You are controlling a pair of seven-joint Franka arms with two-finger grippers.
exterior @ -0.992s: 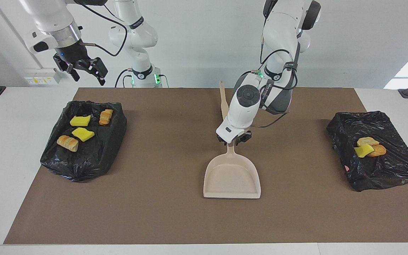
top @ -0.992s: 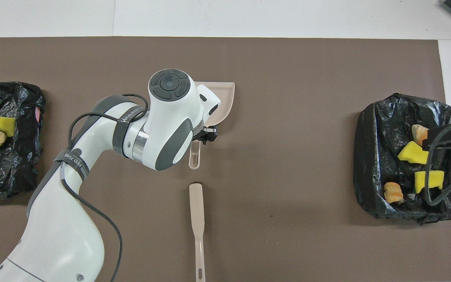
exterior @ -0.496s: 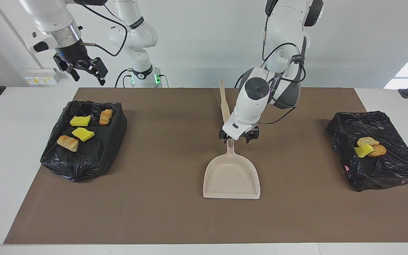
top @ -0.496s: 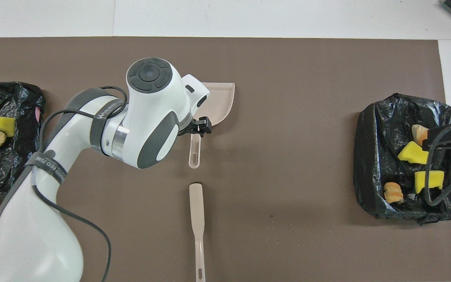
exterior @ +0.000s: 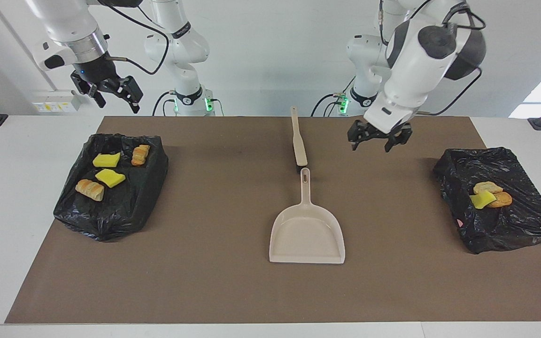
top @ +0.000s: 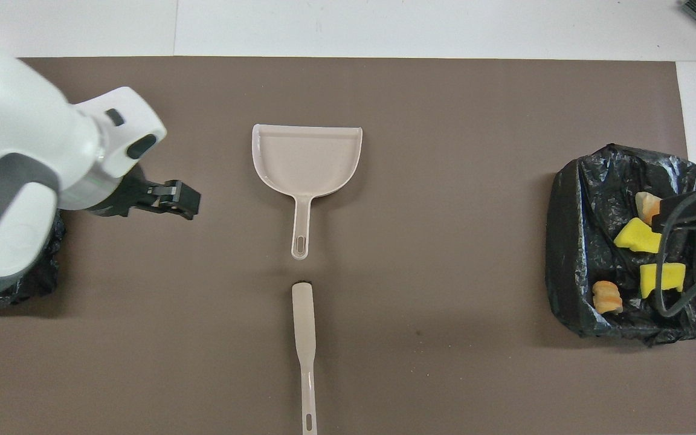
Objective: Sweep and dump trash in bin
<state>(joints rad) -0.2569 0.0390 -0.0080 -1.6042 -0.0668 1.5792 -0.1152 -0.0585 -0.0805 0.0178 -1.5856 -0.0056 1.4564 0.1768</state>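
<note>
Nearest the robots, at the right arm's end of the table [exterior: 3, 211]: right gripper [exterior: 111, 91] raised in the air over the robot-side edge of a black-bagged bin [exterior: 111, 216], fingers spread apart, nothing between them. At mid-table, lying on the brown mat [exterior: 204, 291]: beige brush [exterior: 298, 143], handle pointing toward the robots, black bristle end aimed at the dustpan's handle tip, just short of touching. Beside the brush, toward the left arm's end: left gripper [exterior: 378, 136] up in the air over bare mat, between the brush and the second bagged bin [exterior: 510, 232], fingers wide open and empty. A little farther out, inside the bin at the right arm's end: four pieces of trash, namely two yellow sponge bits [exterior: 106, 160] [exterior: 110, 178] and two tan bread-like lumps [exterior: 140, 155] [exterior: 89, 189], all well apart from the dustpan. Inside the second bin, at the left arm's end: a green-and-yellow sponge piece [exterior: 483, 200] resting on two tan-orange lumps [exterior: 487, 187] [exterior: 504, 200]. Farthest from the robots, in line with the brush: beige dustpan [exterior: 307, 234], flat on the mat, scoop empty, open lip turned away from the robots, touched by neither gripper.
</note>
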